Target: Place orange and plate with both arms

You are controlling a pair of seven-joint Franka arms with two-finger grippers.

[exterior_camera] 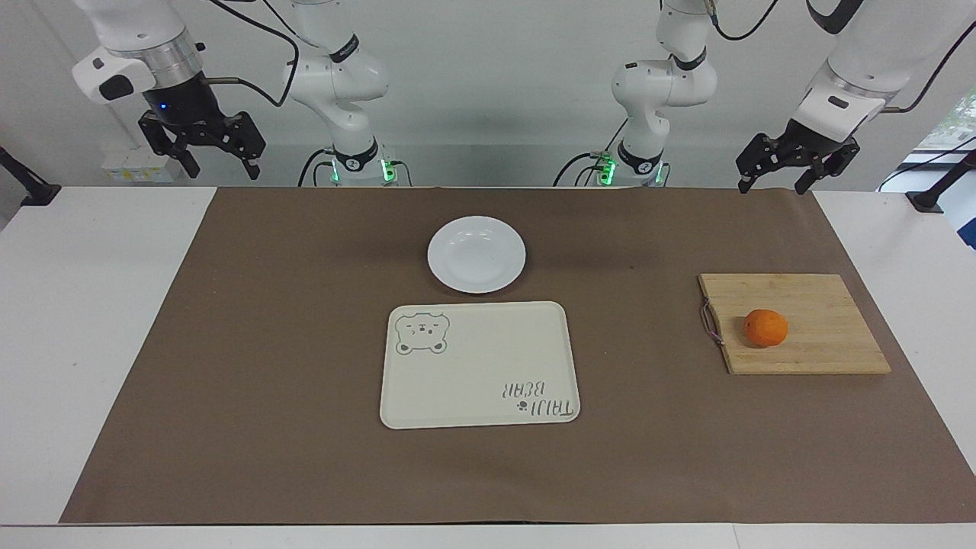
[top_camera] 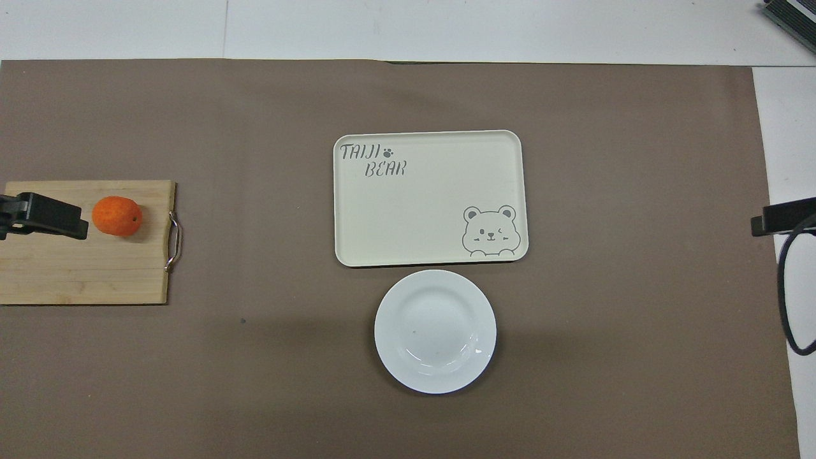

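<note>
The orange lies on a wooden cutting board toward the left arm's end of the table; it also shows in the overhead view. The white plate stands empty mid-table, also seen from overhead. My left gripper hangs open and empty, high above the board's end of the mat. My right gripper hangs open and empty, high at the right arm's end. Neither touches anything.
A cream tray with a bear drawing lies empty just farther from the robots than the plate, also in the overhead view. The board has a metal handle on its tray-facing edge. A brown mat covers the table.
</note>
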